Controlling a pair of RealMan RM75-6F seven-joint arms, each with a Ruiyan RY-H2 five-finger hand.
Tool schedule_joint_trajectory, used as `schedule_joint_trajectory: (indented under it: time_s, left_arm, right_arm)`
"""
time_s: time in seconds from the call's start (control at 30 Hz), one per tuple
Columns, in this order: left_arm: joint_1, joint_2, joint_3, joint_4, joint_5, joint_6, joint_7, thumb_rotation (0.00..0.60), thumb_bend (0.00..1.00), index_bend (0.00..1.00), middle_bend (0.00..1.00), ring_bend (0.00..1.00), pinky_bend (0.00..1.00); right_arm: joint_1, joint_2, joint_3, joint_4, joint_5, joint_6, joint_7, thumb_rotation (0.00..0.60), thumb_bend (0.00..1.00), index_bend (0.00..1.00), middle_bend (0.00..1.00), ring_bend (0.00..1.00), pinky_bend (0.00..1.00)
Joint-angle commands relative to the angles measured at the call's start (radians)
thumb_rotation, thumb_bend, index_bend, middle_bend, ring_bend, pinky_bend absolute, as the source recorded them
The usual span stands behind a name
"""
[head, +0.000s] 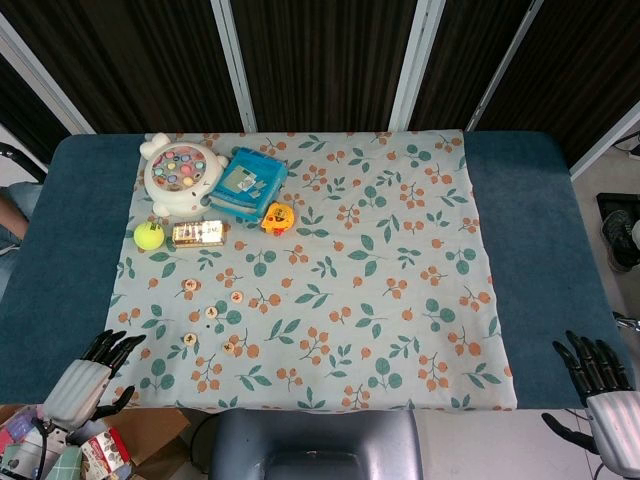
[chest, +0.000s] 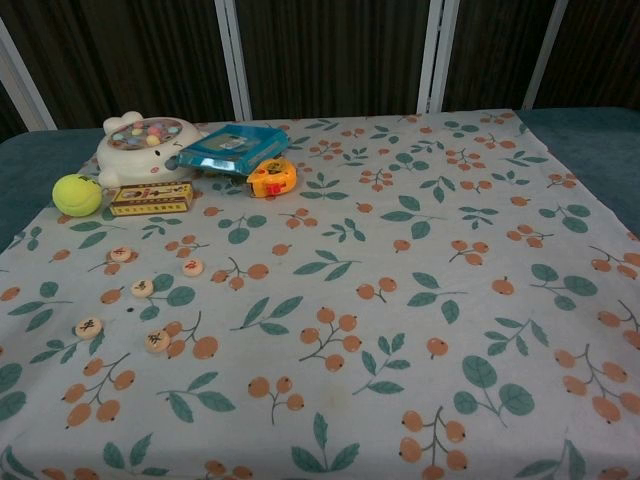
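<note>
The left hand (head: 88, 378) hovers off the near left corner of the cloth (head: 400, 260), over the blue table (head: 60, 250), fingers spread apart and holding nothing. Closest to it are the small round discs (head: 211, 312), scattered on the cloth just ahead of it and a little to its right; the nearest one lies close beyond its fingertips, not touching. Further ahead of that hand sits a tennis ball (head: 149, 235), with a small printed box (head: 198, 234) just to the ball's right. Beyond those stands a white round toy (head: 177, 177) with coloured pieces in its top, and a blue case (head: 245, 182) leans against it on the right. A yellow tape measure (head: 278, 218) lies just beside the case's near corner.

The right hand (head: 600, 385) hangs off the near right edge of the table, fingers also apart and empty, well away from all the things. The chest view shows neither hand
</note>
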Motion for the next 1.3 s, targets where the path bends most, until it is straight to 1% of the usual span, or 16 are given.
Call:
schedule_joint_trajectory:
  time_s: [0.03,0.07,0.13,0.17,0.2,0.23,0.27,0.3,0.33,0.37,0.43,0.57,0.73,0.93,1.17,1.3]
  left_arm:
    - [-0.006,-0.018,-0.007,0.010,0.000,-0.003,-0.017,0.600,0.44,0.00,0.12,0.05,0.01]
    - [-0.008,-0.032,-0.013,0.018,0.000,0.003,-0.031,0.600,0.44,0.00,0.12,0.05,0.04]
    - [-0.005,-0.083,-0.038,0.054,-0.005,0.031,-0.053,0.600,0.43,0.00,0.17,0.11,0.17]
    - [-0.002,-0.114,-0.052,0.075,-0.007,0.053,-0.061,0.600,0.43,0.00,0.28,0.24,0.38]
    - [0.002,-0.152,-0.070,0.101,-0.009,0.079,-0.071,0.600,0.43,0.02,0.42,0.40,0.58]
    - [0.006,-0.203,-0.090,0.135,-0.020,0.102,-0.086,0.600,0.43,0.04,0.56,0.55,0.73]
    - [0.007,-0.236,-0.102,0.155,-0.032,0.108,-0.101,0.600,0.43,0.10,0.76,0.76,0.90]
    - [0.004,-0.264,-0.109,0.170,-0.047,0.100,-0.119,0.600,0.44,0.17,0.91,0.92,0.99]
    - [-0.007,-0.282,-0.107,0.178,-0.069,0.058,-0.136,0.600,0.44,0.21,0.97,0.97,1.00]
    - [-0.019,-0.283,-0.105,0.177,-0.089,0.013,-0.134,0.600,0.44,0.26,1.00,1.00,1.00]
    - [-0.046,-0.288,-0.111,0.164,-0.140,-0.076,-0.098,0.600,0.43,0.27,1.00,1.00,1.00]
    - [-0.071,-0.339,-0.137,0.170,-0.224,-0.161,-0.035,0.600,0.43,0.28,1.00,1.00,1.00]
    - [-0.079,-0.430,-0.163,0.241,-0.258,-0.154,0.032,0.600,0.43,0.31,1.00,1.00,1.00]
    - [-0.091,-0.489,-0.184,0.296,-0.285,-0.160,0.066,0.600,0.43,0.33,1.00,1.00,1.00]
    - [-0.101,-0.510,-0.193,0.334,-0.303,-0.171,0.070,0.600,0.43,0.35,1.00,1.00,1.00]
    - [-0.102,-0.510,-0.194,0.339,-0.303,-0.167,0.070,0.600,0.43,0.39,1.00,1.00,1.00]
  right_arm:
    - [-0.001,0.000,0.000,0.004,-0.002,0.005,0.006,0.600,0.21,0.00,0.00,0.00,0.03]
    - [-0.001,0.000,0.000,0.005,-0.001,0.004,0.008,0.600,0.20,0.00,0.00,0.00,0.03]
    - [0.001,0.002,-0.001,0.005,-0.001,-0.001,0.012,0.600,0.20,0.00,0.00,0.00,0.03]
    - [0.003,0.003,-0.001,0.004,0.000,-0.005,0.013,0.600,0.20,0.00,0.00,0.00,0.03]
    - [0.005,0.004,-0.001,0.003,0.003,-0.010,0.012,0.600,0.20,0.00,0.00,0.00,0.03]
    - [0.008,0.004,0.001,0.000,0.007,-0.017,0.009,0.600,0.20,0.00,0.00,0.00,0.03]
    - [0.010,0.003,0.003,-0.003,0.011,-0.023,0.003,0.600,0.20,0.00,0.00,0.00,0.03]
    - [0.013,0.002,0.005,-0.006,0.014,-0.029,-0.003,0.600,0.20,0.00,0.00,0.00,0.03]
    - [0.015,0.000,0.006,-0.009,0.017,-0.037,-0.012,0.600,0.20,0.00,0.00,0.00,0.03]
    - [0.017,-0.001,0.007,-0.012,0.019,-0.042,-0.019,0.600,0.20,0.00,0.00,0.00,0.03]
    - [0.019,-0.004,0.010,-0.017,0.026,-0.049,-0.035,0.600,0.21,0.00,0.00,0.00,0.03]
    - [0.019,-0.004,0.010,-0.022,0.032,-0.053,-0.037,0.600,0.20,0.00,0.00,0.00,0.03]
    - [0.016,-0.001,0.010,-0.018,0.031,-0.044,-0.024,0.600,0.20,0.00,0.00,0.00,0.03]
    - [0.013,0.003,0.008,-0.013,0.027,-0.034,-0.008,0.600,0.20,0.00,0.00,0.00,0.03]
    - [0.010,0.003,0.008,-0.011,0.028,-0.028,-0.003,0.600,0.20,0.00,0.00,0.00,0.03]
    - [0.009,0.002,0.009,-0.011,0.030,-0.029,-0.006,0.600,0.20,0.00,0.00,0.00,0.03]
